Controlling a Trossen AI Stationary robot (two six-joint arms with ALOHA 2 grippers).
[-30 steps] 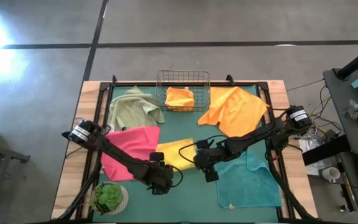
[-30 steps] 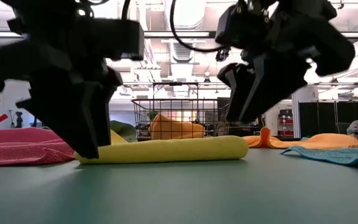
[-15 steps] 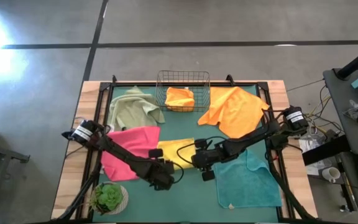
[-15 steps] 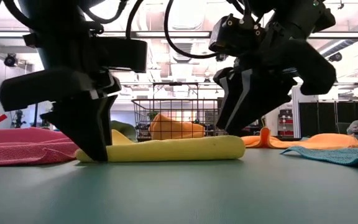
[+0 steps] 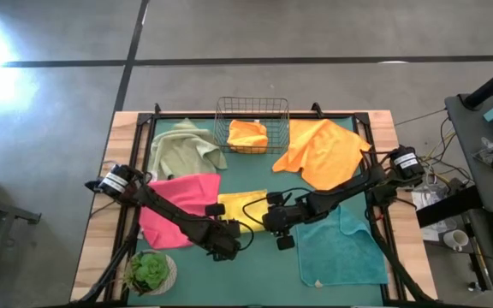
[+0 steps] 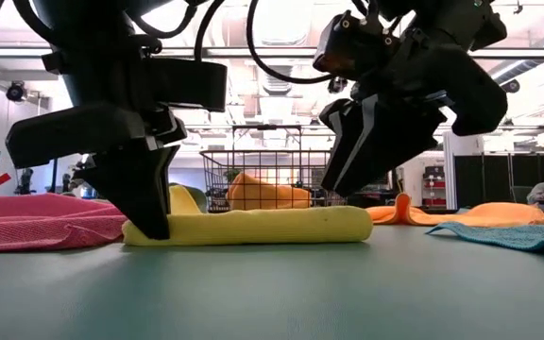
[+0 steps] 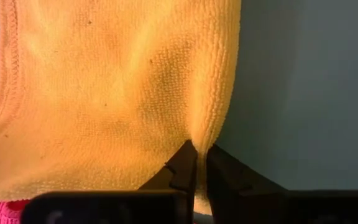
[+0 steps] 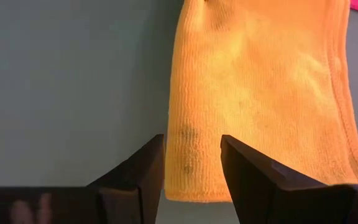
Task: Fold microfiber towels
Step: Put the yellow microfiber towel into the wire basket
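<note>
L hand (image 7: 196,163) pinched, R hand (image 8: 191,163) agape

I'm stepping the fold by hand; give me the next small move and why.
Probably close the right end effector on the yellow towel. The left end effector is already shut, pinching that towel's edge, while the right one stands open astride the opposite corner without gripping. Both corners likely need holding before any lift for the fold.

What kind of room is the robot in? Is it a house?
Probably not a house. It looks like a big lab or workshop: long ceiling lights and pipes hang overhead, the floor is bare concrete, and a side desk is covered in cables and gear beside the robot's table.
</note>
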